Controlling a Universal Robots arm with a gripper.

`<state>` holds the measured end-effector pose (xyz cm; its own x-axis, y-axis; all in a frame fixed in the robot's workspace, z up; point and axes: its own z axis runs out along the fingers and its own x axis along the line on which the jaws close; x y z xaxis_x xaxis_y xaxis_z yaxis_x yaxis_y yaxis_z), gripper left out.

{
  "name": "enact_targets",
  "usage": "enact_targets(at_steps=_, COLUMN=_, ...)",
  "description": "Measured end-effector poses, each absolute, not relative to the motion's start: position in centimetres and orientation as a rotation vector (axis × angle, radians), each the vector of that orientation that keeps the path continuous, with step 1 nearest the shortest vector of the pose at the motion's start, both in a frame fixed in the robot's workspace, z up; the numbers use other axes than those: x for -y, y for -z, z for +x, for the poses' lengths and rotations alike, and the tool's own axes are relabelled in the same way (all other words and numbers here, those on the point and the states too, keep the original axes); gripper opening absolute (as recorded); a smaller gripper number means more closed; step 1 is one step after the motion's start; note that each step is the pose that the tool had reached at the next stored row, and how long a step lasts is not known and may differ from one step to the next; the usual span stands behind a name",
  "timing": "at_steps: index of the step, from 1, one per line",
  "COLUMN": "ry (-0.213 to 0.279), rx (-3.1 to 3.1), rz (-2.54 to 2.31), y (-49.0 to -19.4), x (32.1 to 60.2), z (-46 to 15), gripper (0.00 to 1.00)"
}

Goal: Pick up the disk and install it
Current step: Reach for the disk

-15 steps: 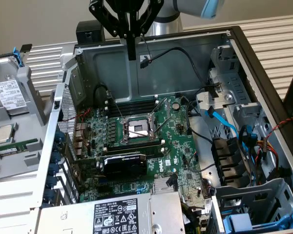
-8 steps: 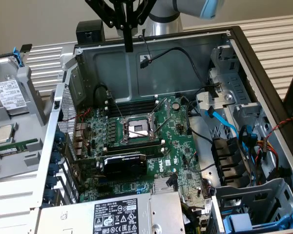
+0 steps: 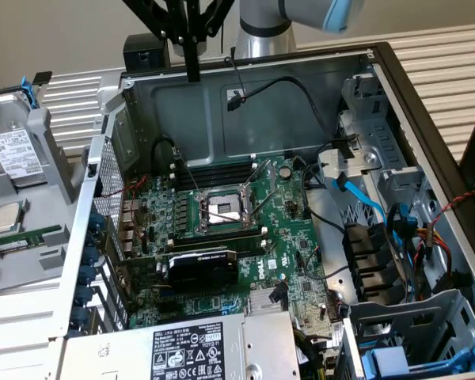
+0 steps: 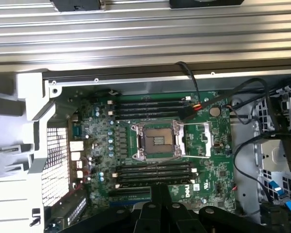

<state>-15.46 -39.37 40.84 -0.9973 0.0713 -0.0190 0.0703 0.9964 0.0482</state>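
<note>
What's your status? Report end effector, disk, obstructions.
End effector shut, empty, above the open case. Disk untouched in grey holder outside the case, exterior view's left. Loose cables by the drive cage.

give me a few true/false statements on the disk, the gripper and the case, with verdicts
1. The disk lies outside the case, at the exterior view's left. True.
2. The gripper holds the disk. False: it is shut on nothing, up by the case's rear wall.
3. A silver processor chip lies near the disk. True.
4. The case is closed. False: it is open, with the motherboard in plain sight.
</note>
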Motion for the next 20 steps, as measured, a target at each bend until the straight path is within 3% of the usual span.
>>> enact_targets(at_steps=20, ry=-0.074, rx=-3.118, rz=0.111, y=-40.8, x=39.2, z=-24.3, gripper=0.11)
